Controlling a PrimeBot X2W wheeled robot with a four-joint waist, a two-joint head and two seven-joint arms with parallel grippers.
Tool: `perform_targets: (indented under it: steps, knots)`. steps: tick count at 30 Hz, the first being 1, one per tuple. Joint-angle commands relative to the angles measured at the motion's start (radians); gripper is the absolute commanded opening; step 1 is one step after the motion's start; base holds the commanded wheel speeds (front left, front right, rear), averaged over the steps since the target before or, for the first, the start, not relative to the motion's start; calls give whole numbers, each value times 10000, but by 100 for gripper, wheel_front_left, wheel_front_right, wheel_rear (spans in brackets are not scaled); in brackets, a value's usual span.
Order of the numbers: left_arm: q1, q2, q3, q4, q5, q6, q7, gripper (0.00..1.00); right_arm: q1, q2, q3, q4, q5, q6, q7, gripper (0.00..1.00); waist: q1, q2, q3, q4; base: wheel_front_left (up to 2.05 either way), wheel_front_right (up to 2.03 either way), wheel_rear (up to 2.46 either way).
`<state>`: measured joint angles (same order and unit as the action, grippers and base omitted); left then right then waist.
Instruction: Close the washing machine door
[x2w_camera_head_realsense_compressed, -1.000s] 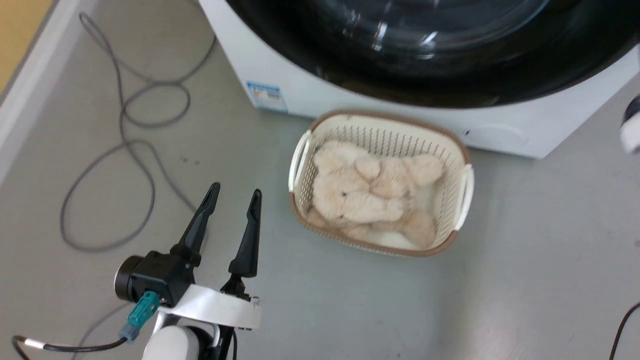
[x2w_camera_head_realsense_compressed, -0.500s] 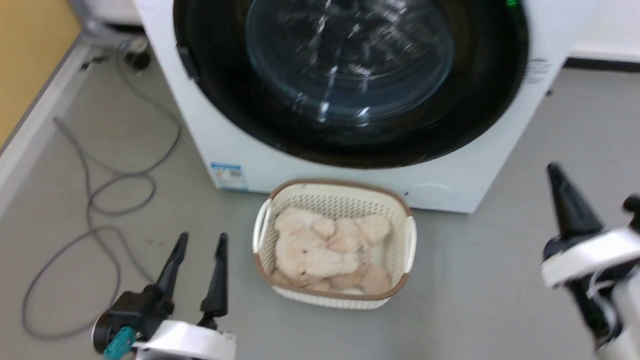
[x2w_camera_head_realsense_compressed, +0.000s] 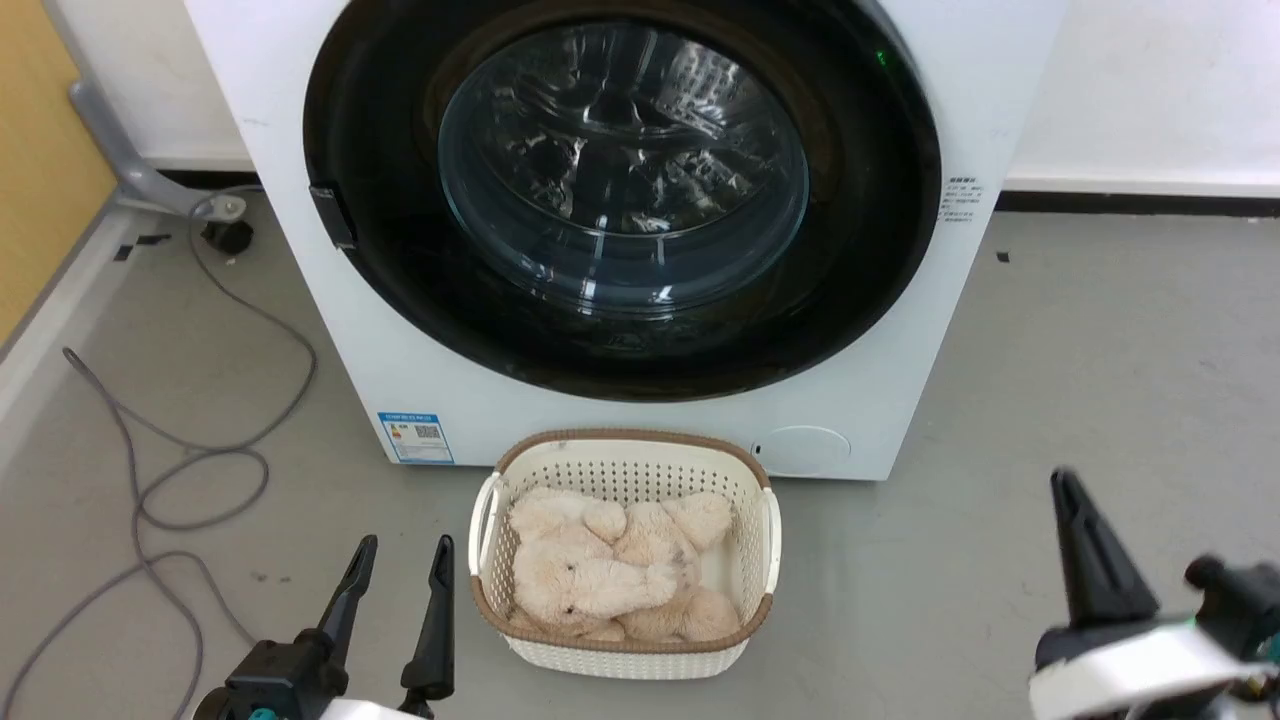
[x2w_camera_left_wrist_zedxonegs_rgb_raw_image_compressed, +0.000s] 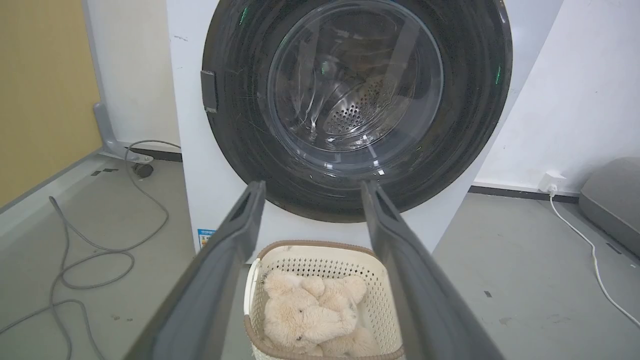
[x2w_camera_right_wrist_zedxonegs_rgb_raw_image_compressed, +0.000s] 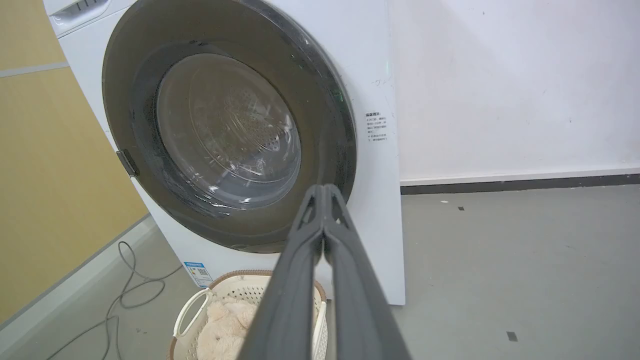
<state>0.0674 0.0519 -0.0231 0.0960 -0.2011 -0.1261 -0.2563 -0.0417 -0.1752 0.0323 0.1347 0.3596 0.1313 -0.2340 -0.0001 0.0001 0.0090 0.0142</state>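
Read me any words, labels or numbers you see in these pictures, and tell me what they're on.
Blue-and-white sticker, lower left of the washing machine front: too small to read.
Printed block right of the washing machine door: too small to read.
No text is legible.

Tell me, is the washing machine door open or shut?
Shut. The washing machine door lies flush against the machine's white front, with no gap at its rim in any of the three views.
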Motion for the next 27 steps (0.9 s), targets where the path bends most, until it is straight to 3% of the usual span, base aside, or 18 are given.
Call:
perform_targets:
  steps: [1,6,7,8,9,25,26,27]
  knots:
    - [118,-8,-1,-38,61,-21,-55,100,236,125,-52,-102,-108,-6,23,0,1,-1,-63,-31,0,0,0]
    - [233,-12,-14,-107,125,-23,-55,100,1012,586,-332,-329,-393,-6,80,0,1,-1,-163,-38,0,0,0]
    - [253,-13,-15,-119,149,-23,-55,100,1130,655,-373,-343,-403,-6,91,13,1,-1,-173,-41,0,0,0]
    - [269,-13,-11,-131,171,-22,-55,100,1210,701,-421,-376,-460,-6,76,51,1,-1,-176,-47,0,0,0]
    - [281,-13,-10,-140,204,-11,-55,100,1269,735,-470,-401,-551,-6,60,100,1,-1,-178,-51,0,0,0]
    - [237,-15,-96,-101,150,44,-55,100,1446,870,-440,-546,-634,-6,-12,100,1,-1,-89,7,0,0,0]
    - [201,-12,-86,-107,171,14,0,0,1316,827,-443,-493,-656,2,27,0,1,-1,-87,7,0,0,0]
    - [197,-12,-88,-123,164,14,6,0,1316,829,-445,-488,-660,2,32,0,1,-1,-82,7,0,0,0]
